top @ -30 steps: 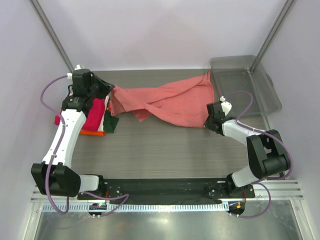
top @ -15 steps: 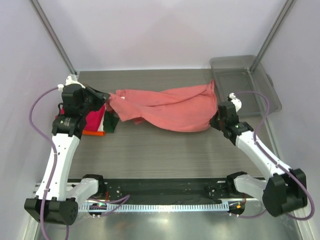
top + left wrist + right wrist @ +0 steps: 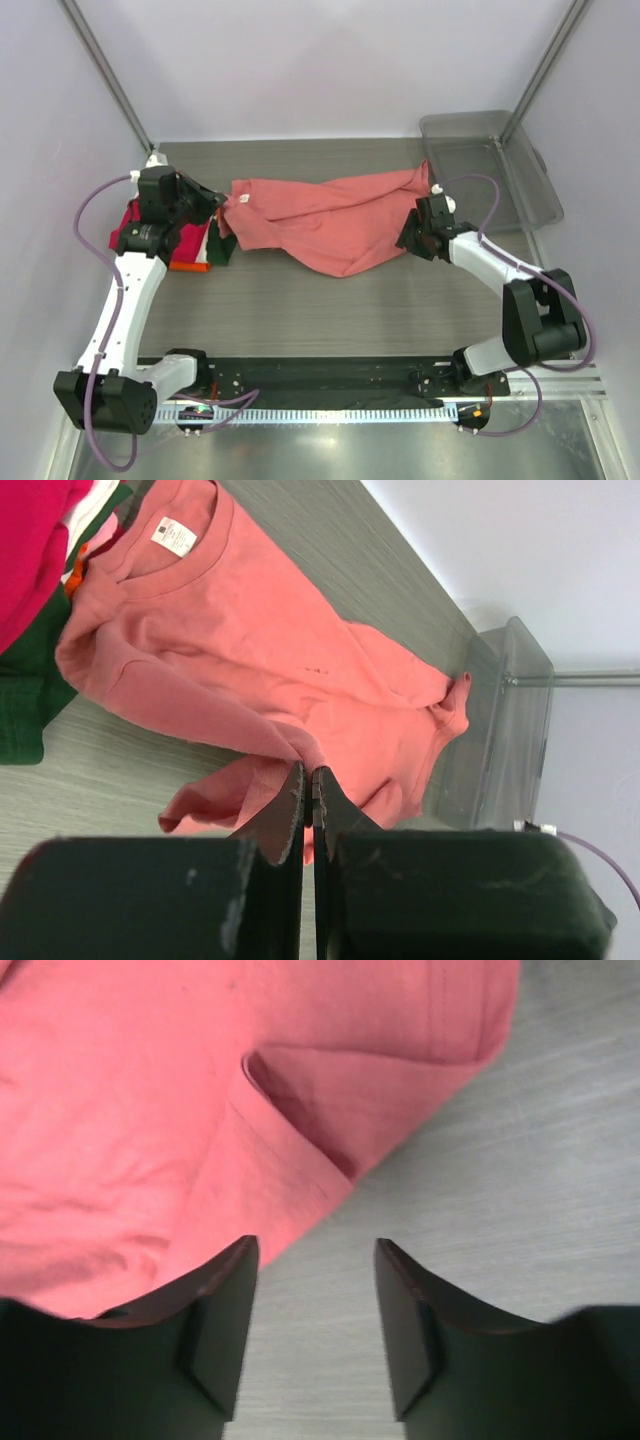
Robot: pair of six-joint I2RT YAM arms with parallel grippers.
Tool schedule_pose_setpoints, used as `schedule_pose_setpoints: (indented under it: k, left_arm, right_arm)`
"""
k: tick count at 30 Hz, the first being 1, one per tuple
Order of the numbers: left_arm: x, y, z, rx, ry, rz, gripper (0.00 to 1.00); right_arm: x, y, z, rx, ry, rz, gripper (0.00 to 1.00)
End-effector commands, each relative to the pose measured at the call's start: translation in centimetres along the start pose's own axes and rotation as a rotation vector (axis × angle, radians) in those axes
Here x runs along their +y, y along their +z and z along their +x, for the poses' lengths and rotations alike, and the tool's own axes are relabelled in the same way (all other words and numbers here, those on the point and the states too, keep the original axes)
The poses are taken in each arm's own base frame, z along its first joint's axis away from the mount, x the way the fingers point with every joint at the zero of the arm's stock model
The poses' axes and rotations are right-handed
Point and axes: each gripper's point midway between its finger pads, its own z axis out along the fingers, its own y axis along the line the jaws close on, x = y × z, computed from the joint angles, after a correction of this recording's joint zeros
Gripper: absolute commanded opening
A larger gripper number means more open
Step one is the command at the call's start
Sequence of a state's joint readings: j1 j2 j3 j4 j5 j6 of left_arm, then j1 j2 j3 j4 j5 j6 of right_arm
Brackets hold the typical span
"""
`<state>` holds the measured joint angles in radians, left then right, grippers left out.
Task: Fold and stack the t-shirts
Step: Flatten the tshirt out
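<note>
Two jaws of the left gripper (image 3: 306, 780) are closed tight on a fold of the coral t-shirt (image 3: 260, 650). We find the right gripper (image 3: 312, 1250) wide open and empty at that shirt's far edge. The shirt lies crumpled on the table (image 3: 330, 300), beside folded t-shirts (image 3: 190, 237)

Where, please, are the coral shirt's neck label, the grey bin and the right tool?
neck label (image 3: 178, 536): left wrist view, tag centre.
grey bin (image 3: 500, 150): top view, floor.
right tool (image 3: 315, 1250): right wrist view, between fingertips.
</note>
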<state>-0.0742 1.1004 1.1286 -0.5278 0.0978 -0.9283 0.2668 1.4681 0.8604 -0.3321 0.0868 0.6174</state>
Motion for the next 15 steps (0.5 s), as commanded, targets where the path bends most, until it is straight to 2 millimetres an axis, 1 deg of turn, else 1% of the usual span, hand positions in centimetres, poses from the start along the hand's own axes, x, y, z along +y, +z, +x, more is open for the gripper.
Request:
schedule_pose_setpoints:
  k: [1,2,3,5,7,8,11,12,14,15]
  left_arm:
    - [-0.5,0.3,-1.1,-0.038,0.03,0.017,0.0]
    - [-0.4,0.4,-1.2,-0.041,0.031,0.013,0.0]
    - [-0.5,0.5,-1.2,-0.041,0.03,0.013,0.0]
    - [-0.6,0.7,-1.2,-0.036,0.029,0.015,0.0]
    - [-0.6,0.8,-1.2,-0.036,0.029,0.017,0.0]
    - [-0.5,0.8,-1.3,-0.039,0.029,0.013,0.0]
    - [-0.4,0.9,-1.2,-0.037,0.032,0.011,0.0]
    - [-0.6,0.8,-1.2,-0.033,0.032,0.016,0.0]
    - [-0.6,0.8,-1.0,-0.022,0.032,0.021,0.0]
    - [-0.7,0.8,-0.9,-0.018,0.032,0.024,0.0]
  right_arm:
    - [-0.6,-2.2,-1.1,-0.105,-0.026,-0.019,0.52]
    - [-0.8,-2.5,-1.0,-0.118,-0.03,-0.023,0.49]
    - [-1.0,-2.5,-0.6,-0.125,-0.035,-0.031,0.4]
    - [-1.2,-2.1,-0.5,-0.122,-0.043,-0.027,0.35]
    - [-0.9,-1.6,-0.5,-0.106,-0.048,-0.027,0.37]
    - [-0.7,-1.4,-0.6,-0.104,-0.047,-0.029,0.41]
    - [0.0,-0.3,-1.1,-0.093,-0.042,-0.036,0.45]
    - [0.5,-0.1,-1.7,-0.104,-0.039,-0.047,0.45]
    - [0.6,0.9,-1.7,-0.094,-0.037,-0.038,0.46]
    - [1.0,1.1,-2.1,-0.105,-0.033,-0.044,0.46]
